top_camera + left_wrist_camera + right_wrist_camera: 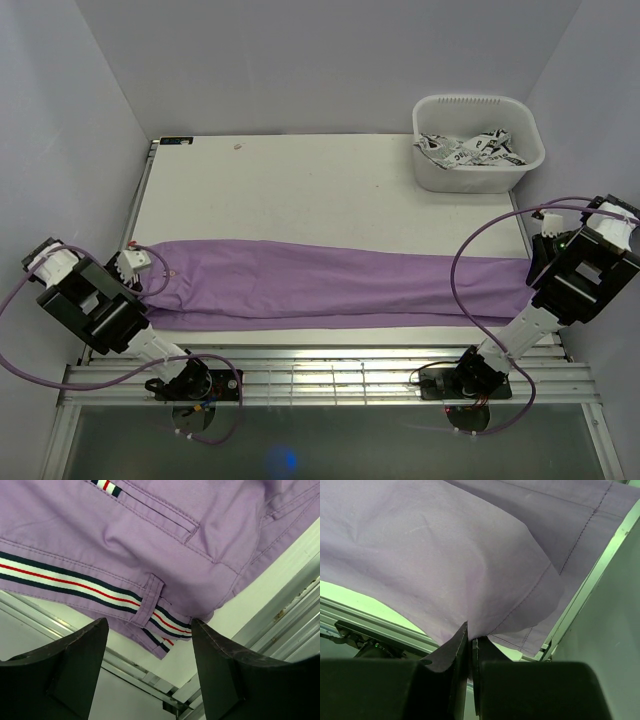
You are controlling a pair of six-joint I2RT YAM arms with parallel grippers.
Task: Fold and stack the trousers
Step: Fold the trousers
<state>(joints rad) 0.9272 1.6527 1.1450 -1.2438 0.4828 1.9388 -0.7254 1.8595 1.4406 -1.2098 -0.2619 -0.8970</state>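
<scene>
The lilac trousers [330, 285] lie stretched almost the full width of the table, waist at the left, leg ends at the right. In the left wrist view the waistband [150, 555] shows a belt loop and a navy, white and red striped lining. My left gripper [149, 630] stands open just off the waist edge, nothing between its fingers. My right gripper [470, 639] is shut on the hem end of the trousers [470, 555], the cloth pinched between the two fingers. From above it sits at the table's right edge [540, 268].
A white plastic tub [478, 143] with patterned black-and-white cloth stands at the back right corner. Metal rails [330, 375] run along the near edge by the arm bases. Grey walls close in on the left, right and back. Purple cables loop beside both arms.
</scene>
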